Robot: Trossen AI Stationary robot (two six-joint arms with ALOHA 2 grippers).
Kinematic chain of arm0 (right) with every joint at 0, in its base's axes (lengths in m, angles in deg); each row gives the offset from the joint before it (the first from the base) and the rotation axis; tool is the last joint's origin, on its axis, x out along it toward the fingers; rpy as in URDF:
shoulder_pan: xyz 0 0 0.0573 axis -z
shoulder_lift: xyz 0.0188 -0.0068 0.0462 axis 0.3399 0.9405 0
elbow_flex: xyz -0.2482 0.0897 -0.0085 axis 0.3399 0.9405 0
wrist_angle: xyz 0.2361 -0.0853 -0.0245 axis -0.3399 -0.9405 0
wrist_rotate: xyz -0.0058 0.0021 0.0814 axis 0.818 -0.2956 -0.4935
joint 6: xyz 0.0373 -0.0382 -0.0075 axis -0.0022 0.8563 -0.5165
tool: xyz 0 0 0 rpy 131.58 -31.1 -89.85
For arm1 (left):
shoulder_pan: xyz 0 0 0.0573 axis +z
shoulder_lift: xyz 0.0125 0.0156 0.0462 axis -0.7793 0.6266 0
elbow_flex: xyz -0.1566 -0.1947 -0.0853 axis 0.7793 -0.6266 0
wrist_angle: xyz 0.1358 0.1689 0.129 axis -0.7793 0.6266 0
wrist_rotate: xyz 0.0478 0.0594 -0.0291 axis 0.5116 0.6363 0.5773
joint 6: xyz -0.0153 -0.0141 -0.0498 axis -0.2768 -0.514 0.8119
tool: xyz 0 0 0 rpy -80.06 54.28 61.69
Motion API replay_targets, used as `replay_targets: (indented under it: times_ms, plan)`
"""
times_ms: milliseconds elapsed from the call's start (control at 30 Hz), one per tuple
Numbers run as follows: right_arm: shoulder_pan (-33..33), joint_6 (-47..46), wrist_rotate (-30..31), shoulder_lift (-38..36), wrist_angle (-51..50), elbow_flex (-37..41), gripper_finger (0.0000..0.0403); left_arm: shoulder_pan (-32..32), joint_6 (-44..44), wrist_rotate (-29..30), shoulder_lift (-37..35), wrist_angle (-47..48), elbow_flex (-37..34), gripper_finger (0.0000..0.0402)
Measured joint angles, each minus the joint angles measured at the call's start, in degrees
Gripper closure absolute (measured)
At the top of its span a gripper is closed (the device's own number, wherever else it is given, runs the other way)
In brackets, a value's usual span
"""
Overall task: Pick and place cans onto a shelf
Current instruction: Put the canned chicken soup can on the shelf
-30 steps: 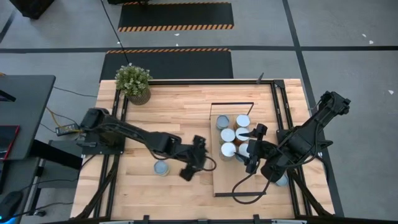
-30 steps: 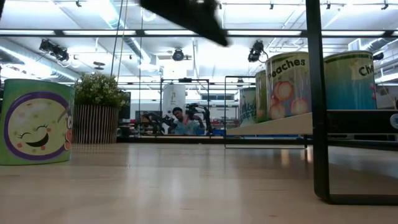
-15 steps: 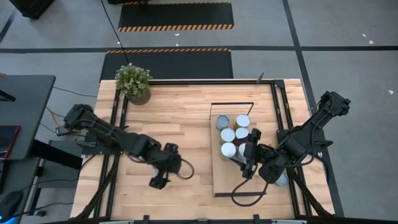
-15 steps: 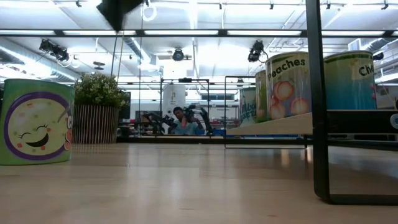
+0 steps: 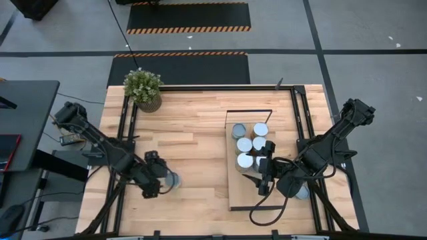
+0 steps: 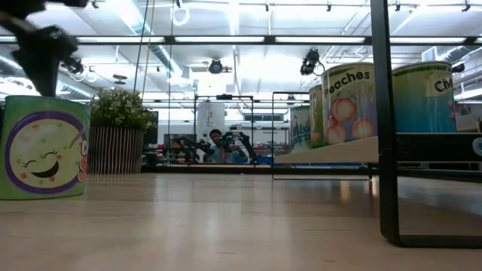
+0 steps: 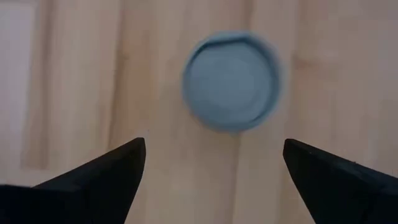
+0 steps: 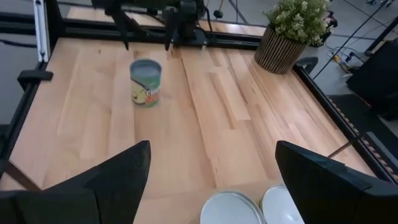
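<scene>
Lone can (image 5: 173,179) upright on the desk (image 5: 193,127), left of the shelf (image 5: 240,190), just right of the left hand (image 5: 151,180), fingers spread wide above it. Right hand (image 5: 265,175), also wide, waits over the shelf's cans (image 5: 249,143), farther off.

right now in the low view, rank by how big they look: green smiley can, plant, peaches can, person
1. green smiley can, biggest, though it sits nearest the camera
2. peaches can on the shelf
3. plant, close to the peaches can, so this order is unsure
4. person, smallest, far back in the room
</scene>
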Motion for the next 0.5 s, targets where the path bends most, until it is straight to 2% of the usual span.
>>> replay_targets:
  times_ms: [100,200,367,500]
  plan:
    - [0.27,0.64,-0.22,0.19,0.04,0.0,0.005,-1.77,6.01,2.48,-1.81,-0.82,-4.6,0.0015]
    - [0.46,0.8,-0.85,0.2,0.37,0.0,0.005,-2.8,9.17,1.54,-1.7,-7.59,-9.77,0.0015]
    - [0.58,1.04,-0.9,0.2,0.41,0.0,0.005,-1.8,8.74,1.71,-1.64,-24.46,-16.7,0.0015]
    - [0.79,1.04,-0.9,0.2,0.49,0.0,0.005,-1.2,7.07,5.5,-1.02,-29.62,-17.95,0.0015]
